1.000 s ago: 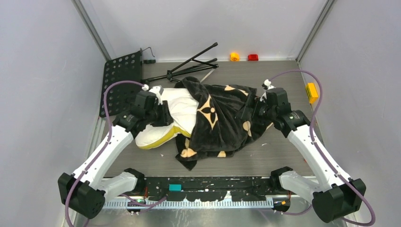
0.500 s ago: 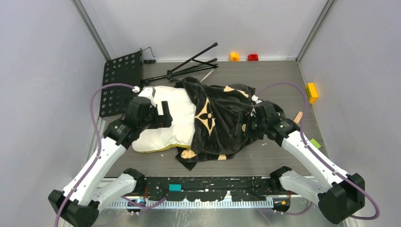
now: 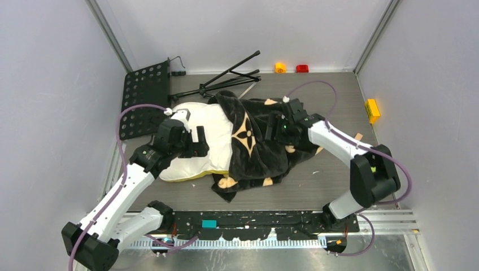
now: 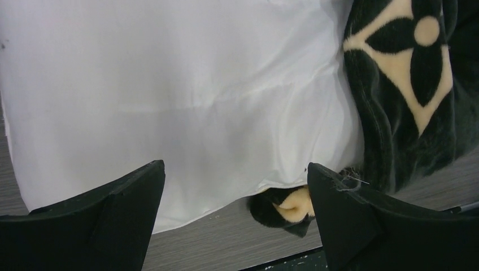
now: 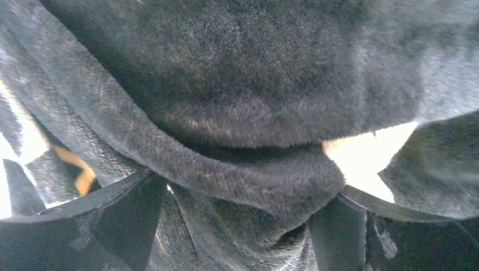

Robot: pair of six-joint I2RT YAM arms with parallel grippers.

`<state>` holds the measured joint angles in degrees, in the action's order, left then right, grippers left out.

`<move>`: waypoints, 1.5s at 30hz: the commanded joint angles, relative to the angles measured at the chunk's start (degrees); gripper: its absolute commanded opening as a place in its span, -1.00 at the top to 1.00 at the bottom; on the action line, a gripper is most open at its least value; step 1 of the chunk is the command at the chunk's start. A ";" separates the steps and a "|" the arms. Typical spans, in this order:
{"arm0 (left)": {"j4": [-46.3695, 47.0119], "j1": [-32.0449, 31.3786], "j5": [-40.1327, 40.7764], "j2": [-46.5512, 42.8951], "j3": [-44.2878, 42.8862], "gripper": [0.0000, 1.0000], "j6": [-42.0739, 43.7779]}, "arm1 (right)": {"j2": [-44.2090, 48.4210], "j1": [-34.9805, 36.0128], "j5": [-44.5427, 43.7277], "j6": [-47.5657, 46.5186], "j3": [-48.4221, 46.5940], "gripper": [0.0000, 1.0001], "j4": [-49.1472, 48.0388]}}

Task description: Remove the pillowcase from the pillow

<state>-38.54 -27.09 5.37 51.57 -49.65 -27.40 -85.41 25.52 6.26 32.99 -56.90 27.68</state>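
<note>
We see the pillow lying on the grey counter, left of the middle. Its left part is bare and cream-white, with a yellowish edge along the near side. Its right part is hidden under the pillowcase, a black plush cover with pale-yellow flowers that lies bunched in folds across the middle of the counter. A loose corner of the cover trails toward the near edge.

The left gripper is over the bare part of the pillow, just beside the edge of the pillowcase. In the left wrist view we find its fingers spread wide with nothing held; white pillow fills the gap, and the black cover runs down the right side of the frame.

The right gripper is pushed into the folds near the middle of the pillowcase. In the right wrist view we find its jaws also spread wide. A thick roll of black plush lies between them, not pinched.

Toward the back left we see a black perforated plate lying flat beside the pillow, and a folded black stand behind the pillow. An orange block and a red block sit at the back wall. A yellow block sits at the right edge.
</note>
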 commanded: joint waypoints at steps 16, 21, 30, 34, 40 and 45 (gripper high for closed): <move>-5.02 -11.92 1.73 8.63 -10.83 -0.88 12.97 | 18.17 4.07 0.61 -8.88 -6.56 -0.83 10.94; -8.79 -15.27 7.27 15.55 -16.20 -0.90 15.29 | 19.19 6.85 -1.15 -7.23 -6.25 -0.84 11.45; -9.16 -15.97 5.27 23.92 -16.64 -0.99 16.29 | 9.02 14.36 -2.32 -4.99 -5.39 -0.74 3.12; -4.68 -15.98 2.06 24.88 -13.41 -1.00 15.42 | 5.45 15.17 -4.58 -4.05 -4.82 -0.52 -0.35; 0.74 -15.97 4.84 27.50 -8.96 -0.84 8.16 | 3.95 15.24 -8.65 -3.68 -2.11 0.34 -3.30; 7.40 -15.89 8.70 27.05 -3.89 0.18 6.30 | 9.01 14.95 -17.17 -2.88 1.54 0.99 -3.19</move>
<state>-38.17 -42.78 10.28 79.18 -56.07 -18.28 -81.65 40.53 -1.74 29.21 -57.39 26.68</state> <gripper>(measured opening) 0.632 0.040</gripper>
